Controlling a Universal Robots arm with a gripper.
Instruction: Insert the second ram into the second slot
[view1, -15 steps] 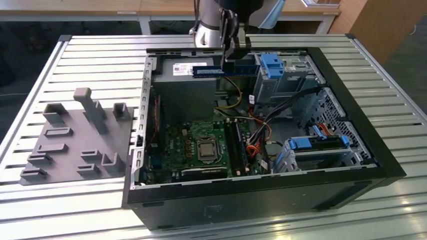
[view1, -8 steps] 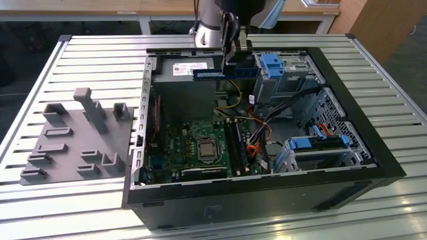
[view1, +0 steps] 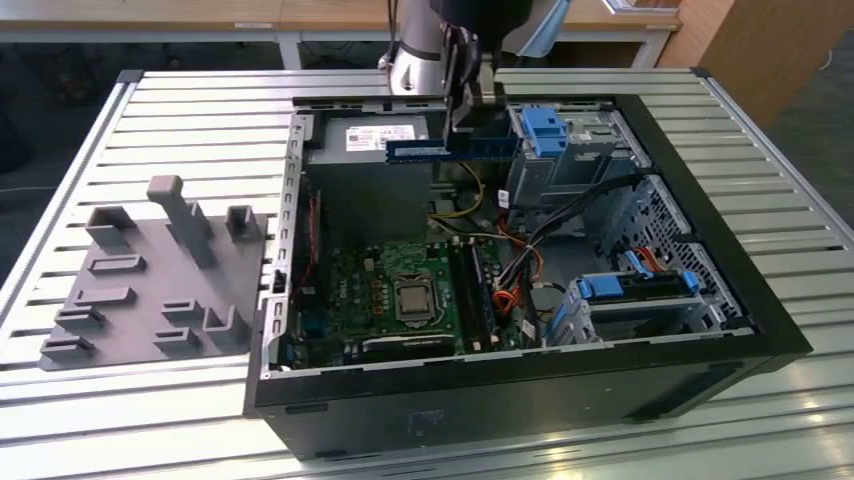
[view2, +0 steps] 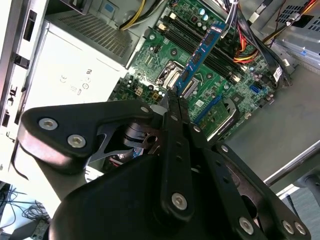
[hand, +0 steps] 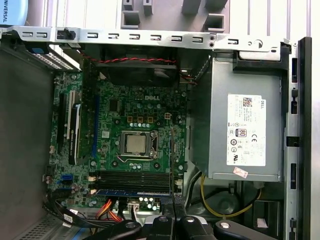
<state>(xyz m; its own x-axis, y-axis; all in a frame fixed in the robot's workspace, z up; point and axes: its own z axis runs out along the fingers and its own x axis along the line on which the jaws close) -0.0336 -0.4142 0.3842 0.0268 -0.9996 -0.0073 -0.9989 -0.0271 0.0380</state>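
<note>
My gripper hangs over the rear of the open computer case, shut on the second ram, a long blue stick held level and well above the motherboard. In the second wrist view the black fingers pinch the middle of the stick, which reaches out over the board. In the first wrist view the held stick is seen edge-on above the gripper. The black memory slots lie side by side beside the processor socket. A blue stick sits along one of them.
A grey power supply fills the case's rear corner. Drive cages with blue latches and loose orange, yellow and black cables crowd the side by the slots. A grey parts fixture with pegs lies on the slatted table at the exterior view's left.
</note>
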